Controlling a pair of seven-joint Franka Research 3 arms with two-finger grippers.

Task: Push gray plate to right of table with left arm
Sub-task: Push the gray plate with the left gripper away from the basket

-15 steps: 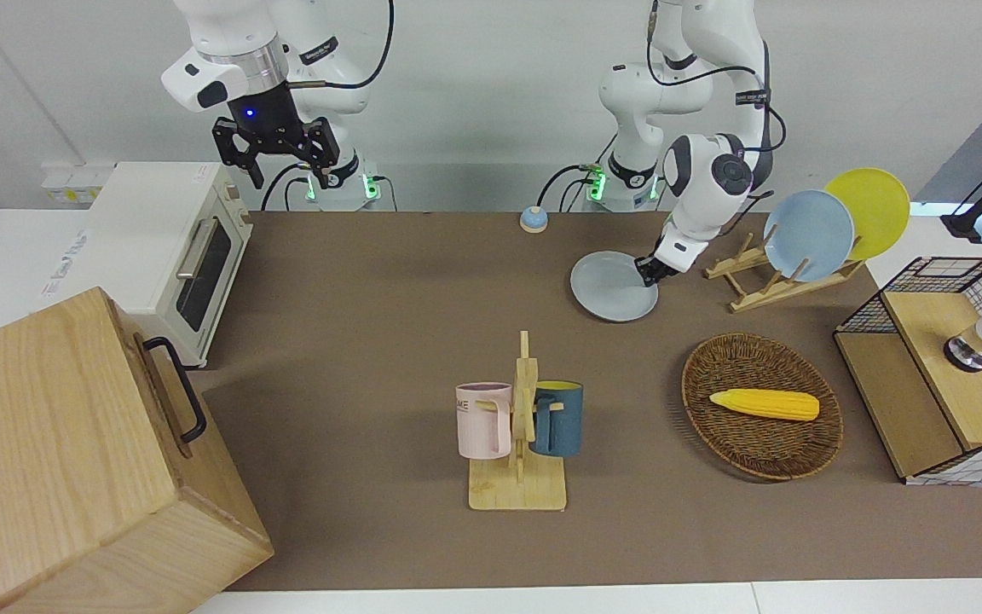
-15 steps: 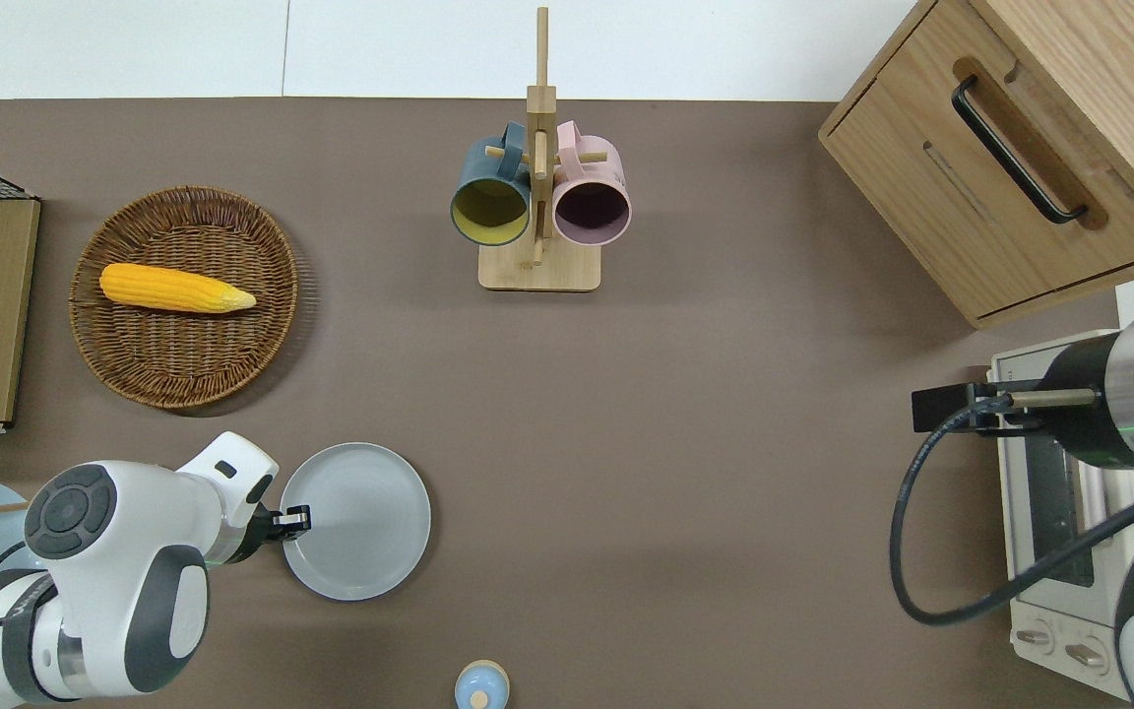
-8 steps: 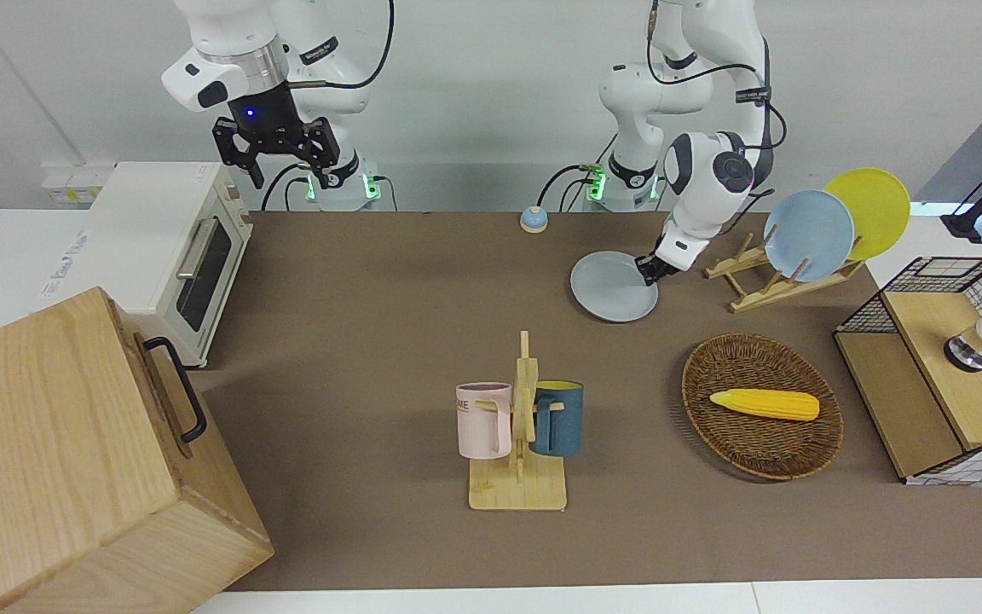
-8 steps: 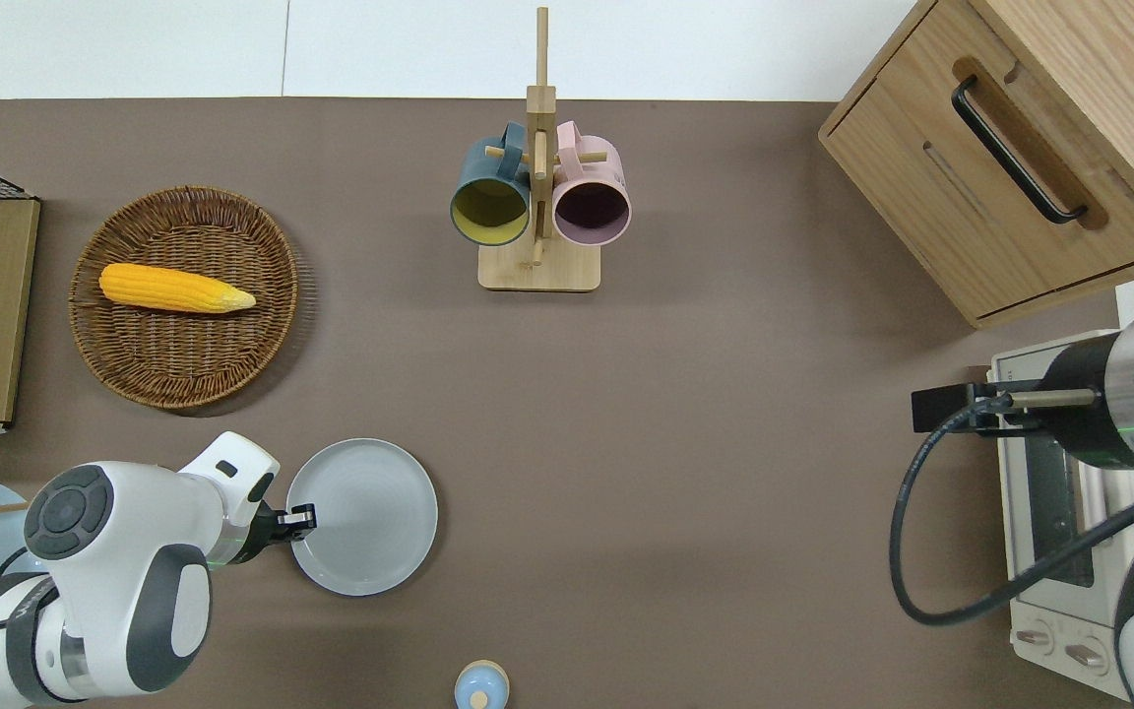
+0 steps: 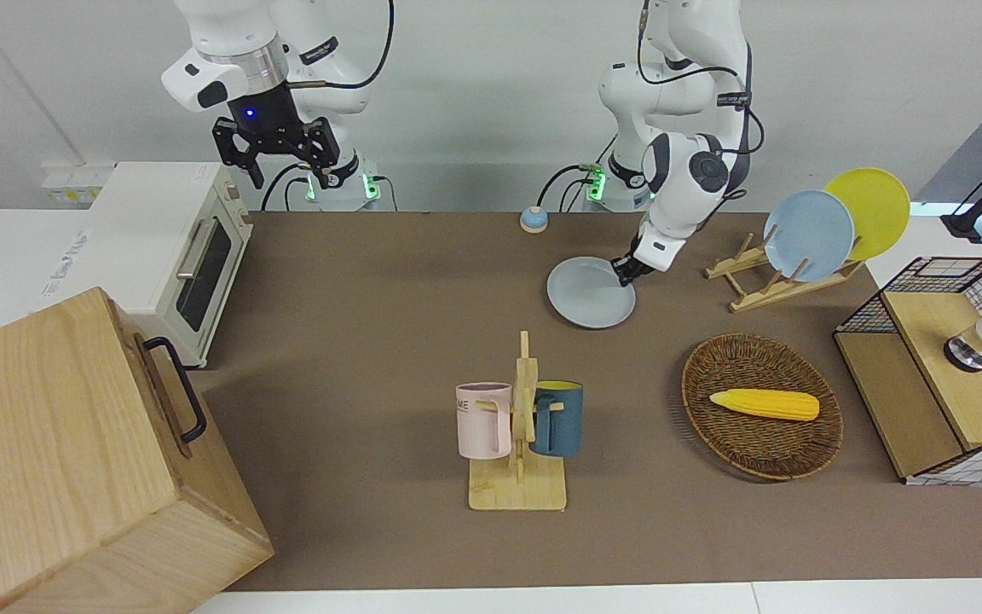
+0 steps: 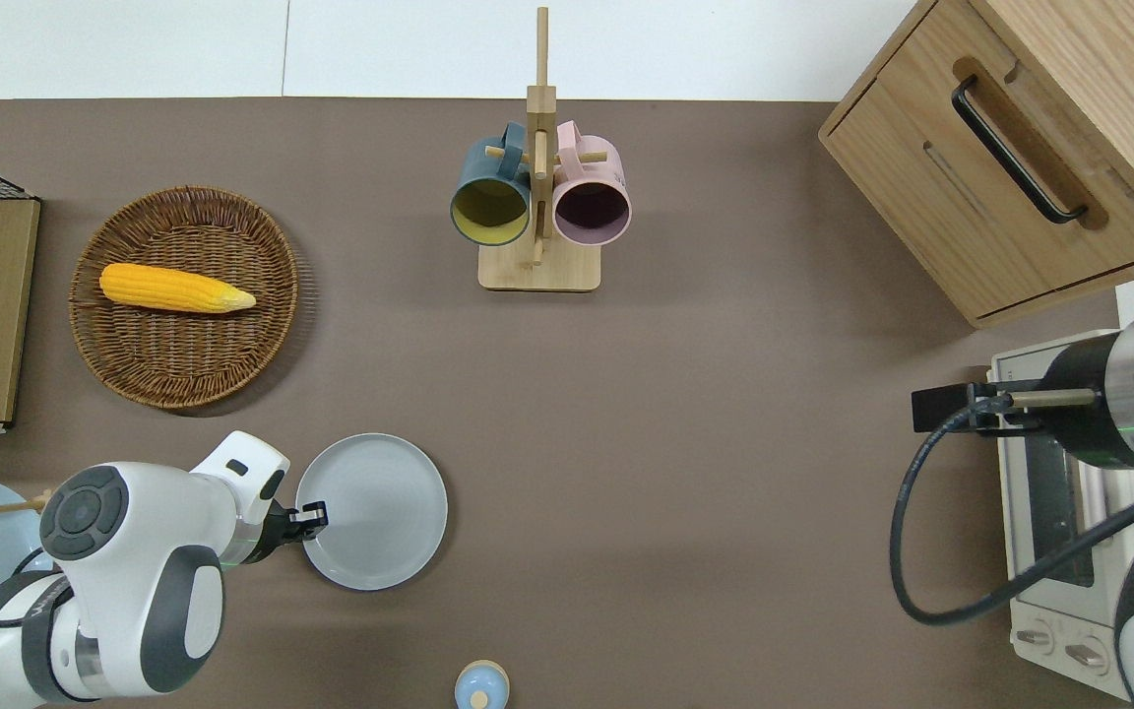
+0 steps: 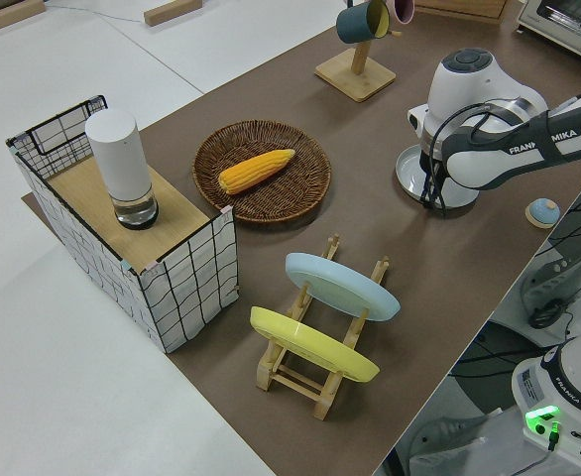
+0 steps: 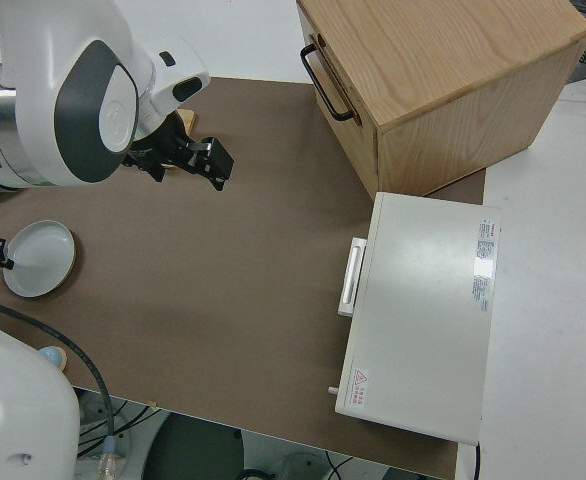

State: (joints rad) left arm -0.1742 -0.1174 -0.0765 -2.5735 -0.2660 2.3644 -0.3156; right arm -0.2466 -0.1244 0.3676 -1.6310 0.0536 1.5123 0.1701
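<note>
The gray plate (image 5: 583, 295) (image 6: 382, 512) (image 8: 41, 260) lies flat on the brown table (image 6: 685, 492), near the robots' edge and toward the left arm's end. My left gripper (image 5: 626, 274) (image 6: 314, 513) is down at table height with its shut fingers just inside the plate's rim, on the side facing the left arm's end. In the left side view the arm covers most of the plate (image 7: 407, 171). The right arm is parked, and its gripper (image 5: 274, 152) is open and holds nothing.
A mug rack (image 6: 537, 202) stands farther from the robots, mid-table. A wicker basket (image 6: 139, 364) holds a corn cob (image 6: 176, 289). A plate rack (image 5: 751, 286) carries sky-blue and yellow plates. A small blue knob (image 5: 534, 220), a toaster oven (image 5: 176, 247) and a wooden cabinet (image 5: 73, 452) are also here.
The left gripper has slid the gray plate across the table toward the right arm's end, and slightly away from the robots. The right arm has not moved.
</note>
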